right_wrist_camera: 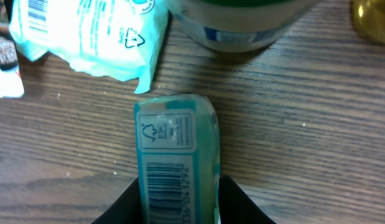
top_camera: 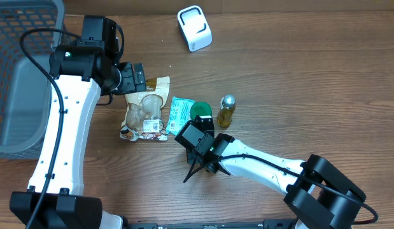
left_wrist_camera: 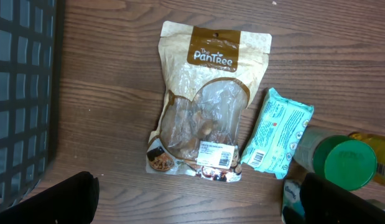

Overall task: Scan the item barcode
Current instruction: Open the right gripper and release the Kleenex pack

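Straddling a small teal pack (right_wrist_camera: 175, 155) with the right hand (right_wrist_camera: 180, 190), a dark finger (right_wrist_camera: 127, 211) sitting close along each long side; not showing clearly whether pinching the pack or merely standing beside it. Lying lengthwise on the brown wooden tabletop (right_wrist_camera: 304, 124) between those fingers, barcode and recycling mark facing up, near the middle of the tabletop. Resting just short of a larger teal packet (right_wrist_camera: 92, 37) on the left and a green-capped jar (right_wrist_camera: 242, 25) on the right, with a small bottle of yellow liquid (top_camera: 226, 110) just beside the jar. Hovering with the left hand (left_wrist_camera: 198, 186) spread wide above a snack pouch (left_wrist_camera: 204, 106) with a clear window, gripping nothing. Lying flat there, label up, just beside the larger teal packet. Sitting well apart from a white scanner (top_camera: 194, 28) near the far edge and from a grey mesh basket (top_camera: 18, 76) at the far left.
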Available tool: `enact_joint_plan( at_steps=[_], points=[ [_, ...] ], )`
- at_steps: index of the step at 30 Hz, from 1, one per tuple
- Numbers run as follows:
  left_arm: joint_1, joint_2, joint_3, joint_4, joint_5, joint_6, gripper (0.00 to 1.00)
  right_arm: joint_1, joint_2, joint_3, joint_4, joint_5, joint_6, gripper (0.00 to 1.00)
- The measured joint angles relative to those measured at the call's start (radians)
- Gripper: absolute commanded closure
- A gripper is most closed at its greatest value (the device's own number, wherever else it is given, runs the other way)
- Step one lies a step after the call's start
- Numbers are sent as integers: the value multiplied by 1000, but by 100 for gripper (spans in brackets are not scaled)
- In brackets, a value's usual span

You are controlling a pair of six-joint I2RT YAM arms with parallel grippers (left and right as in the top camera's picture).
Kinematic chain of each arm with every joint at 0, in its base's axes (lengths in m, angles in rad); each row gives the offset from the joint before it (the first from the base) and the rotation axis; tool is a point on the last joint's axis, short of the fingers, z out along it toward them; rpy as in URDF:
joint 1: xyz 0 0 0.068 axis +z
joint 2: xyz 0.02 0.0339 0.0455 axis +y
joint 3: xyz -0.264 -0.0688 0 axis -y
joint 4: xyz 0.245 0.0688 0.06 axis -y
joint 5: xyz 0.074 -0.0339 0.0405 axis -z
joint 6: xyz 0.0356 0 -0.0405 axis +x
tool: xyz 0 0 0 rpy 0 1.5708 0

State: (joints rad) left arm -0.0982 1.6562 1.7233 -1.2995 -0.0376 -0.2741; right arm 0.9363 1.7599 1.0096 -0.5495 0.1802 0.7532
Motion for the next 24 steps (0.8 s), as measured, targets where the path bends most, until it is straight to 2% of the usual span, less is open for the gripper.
enact_joint_plan(
  at_steps=[5, 9, 17, 24],
  points=[
    [0, 0, 0, 0, 0, 0, 1, 0, 0, 0, 1, -1, 4, 44],
    [0, 0, 0, 0, 0, 0, 0, 0, 0, 0, 0, 0, 4, 40],
    [0, 0, 0, 0, 0, 0, 1, 0, 0, 0, 1, 0, 4, 25],
    [0, 0, 0, 0, 0, 0, 0, 0, -2, 21, -2, 0, 2, 21]
  ],
)
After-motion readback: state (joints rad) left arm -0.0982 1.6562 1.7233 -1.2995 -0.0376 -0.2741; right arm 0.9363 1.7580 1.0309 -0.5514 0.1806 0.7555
